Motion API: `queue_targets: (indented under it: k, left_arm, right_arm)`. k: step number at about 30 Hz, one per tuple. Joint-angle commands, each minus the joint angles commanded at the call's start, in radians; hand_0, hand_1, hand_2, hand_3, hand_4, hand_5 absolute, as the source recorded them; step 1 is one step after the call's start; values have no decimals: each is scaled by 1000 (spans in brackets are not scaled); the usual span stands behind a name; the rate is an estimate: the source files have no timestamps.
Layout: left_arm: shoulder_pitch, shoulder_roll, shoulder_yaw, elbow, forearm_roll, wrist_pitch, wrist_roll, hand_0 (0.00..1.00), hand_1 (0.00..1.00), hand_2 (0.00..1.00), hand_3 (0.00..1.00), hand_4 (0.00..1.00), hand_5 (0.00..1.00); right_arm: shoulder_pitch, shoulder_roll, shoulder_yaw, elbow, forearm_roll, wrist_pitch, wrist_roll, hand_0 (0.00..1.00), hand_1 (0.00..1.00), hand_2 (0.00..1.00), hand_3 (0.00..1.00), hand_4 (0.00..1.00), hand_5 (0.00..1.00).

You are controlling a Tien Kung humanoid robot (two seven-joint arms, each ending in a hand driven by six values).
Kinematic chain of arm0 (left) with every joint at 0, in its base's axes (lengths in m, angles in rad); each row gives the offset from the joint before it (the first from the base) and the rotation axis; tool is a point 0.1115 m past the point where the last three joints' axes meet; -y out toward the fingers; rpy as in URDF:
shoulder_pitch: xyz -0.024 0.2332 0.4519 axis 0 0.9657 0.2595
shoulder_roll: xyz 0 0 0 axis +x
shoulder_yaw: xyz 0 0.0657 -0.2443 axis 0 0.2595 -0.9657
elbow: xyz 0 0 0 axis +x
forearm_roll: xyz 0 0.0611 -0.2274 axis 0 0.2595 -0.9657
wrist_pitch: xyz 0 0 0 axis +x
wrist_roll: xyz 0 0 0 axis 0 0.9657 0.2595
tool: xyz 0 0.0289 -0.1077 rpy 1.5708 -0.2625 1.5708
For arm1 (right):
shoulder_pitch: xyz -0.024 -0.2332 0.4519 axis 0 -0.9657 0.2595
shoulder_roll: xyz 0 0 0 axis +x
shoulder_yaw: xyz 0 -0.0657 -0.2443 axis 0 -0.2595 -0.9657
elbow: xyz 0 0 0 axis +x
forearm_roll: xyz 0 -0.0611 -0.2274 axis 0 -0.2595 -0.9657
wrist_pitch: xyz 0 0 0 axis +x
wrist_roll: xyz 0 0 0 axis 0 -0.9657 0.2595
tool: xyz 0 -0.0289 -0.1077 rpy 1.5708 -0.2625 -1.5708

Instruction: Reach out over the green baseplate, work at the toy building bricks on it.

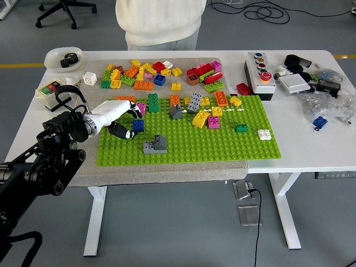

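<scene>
Left hand [123, 118] extended over left edge of green baseplate [189, 146], fingers loosely spread, nothing gripped, thumb lowered beside blue brick [138, 125], likely readied for pinch. Grey brick [155, 144] seated nearby.

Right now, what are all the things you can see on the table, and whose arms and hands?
green baseplate: one, green, table middle, scattered bricks on it
grey bricks: one cluster, grey, baseplate front left
blue brick: one, blue, by the fingertips
loose bricks: many, mixed colours, behind the baseplate
white bowl: one, white, far left corner
button box: one, white, right of the bricks
person: one, white top, far side
left hand: one, white and black, open, over the baseplate's left edge
</scene>
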Motion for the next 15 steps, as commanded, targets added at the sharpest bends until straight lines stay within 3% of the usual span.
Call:
queue_targets:
  k: [15]
  left_arm:
    - [-19, -9, 23, 38, 0, 8, 5, 783, 757, 669, 658, 733, 170]
  right_arm:
    - [3, 0, -1, 0, 2, 0, 0, 736, 615, 636, 541, 770, 490]
